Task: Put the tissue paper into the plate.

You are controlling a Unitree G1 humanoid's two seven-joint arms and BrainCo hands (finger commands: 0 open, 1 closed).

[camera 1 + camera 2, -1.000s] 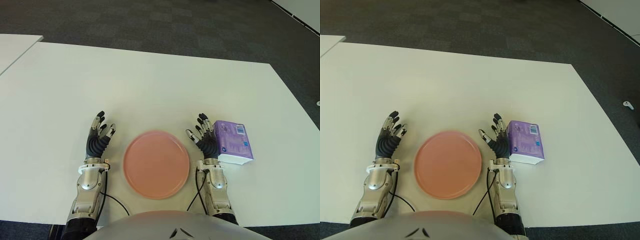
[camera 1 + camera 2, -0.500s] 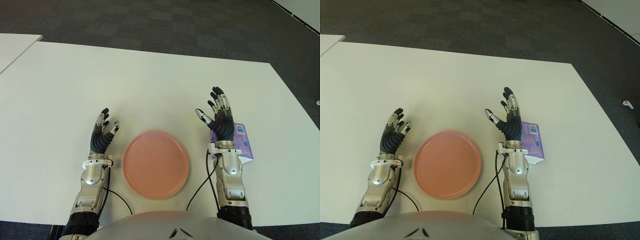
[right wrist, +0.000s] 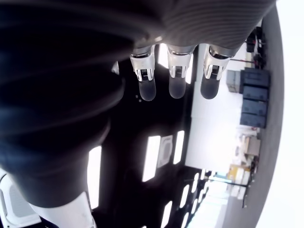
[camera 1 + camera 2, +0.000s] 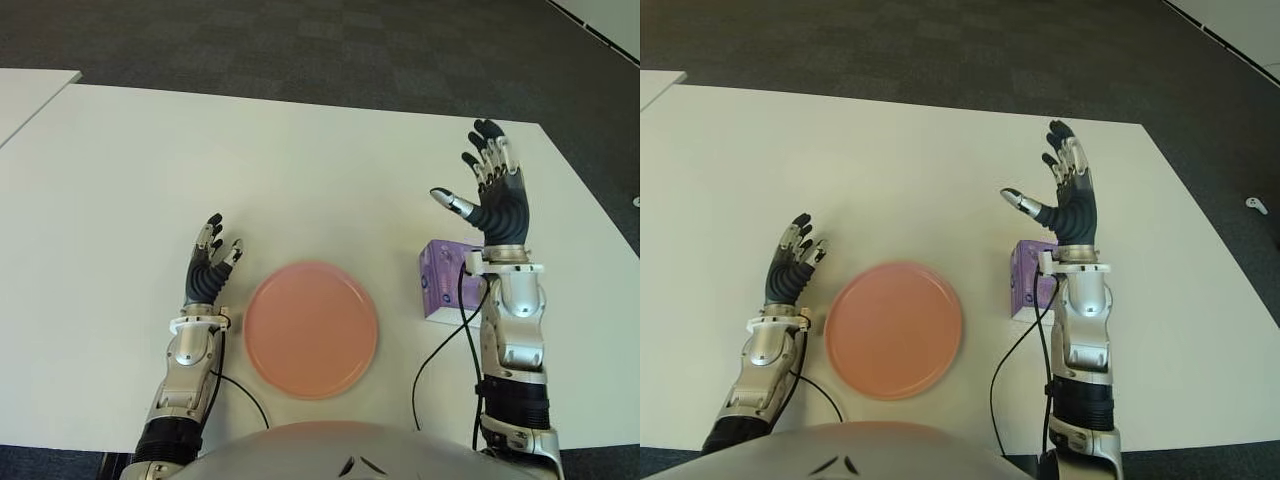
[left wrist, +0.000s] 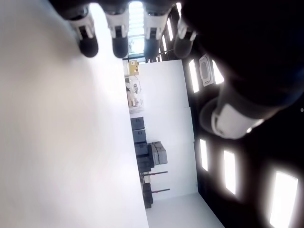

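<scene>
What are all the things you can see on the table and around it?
plate: one, pink, on the table near the front edge, between the two hands, nothing in it
tissue paper: one pack, purple, on the table right of the plate, partly hidden by the right forearm
table: one, white, under everything
second table: one, white, only a corner at far left
floor: dark grey carpet beyond the table
left hand: open, left of the plate
right hand: open, raised above the tissue paper
</scene>
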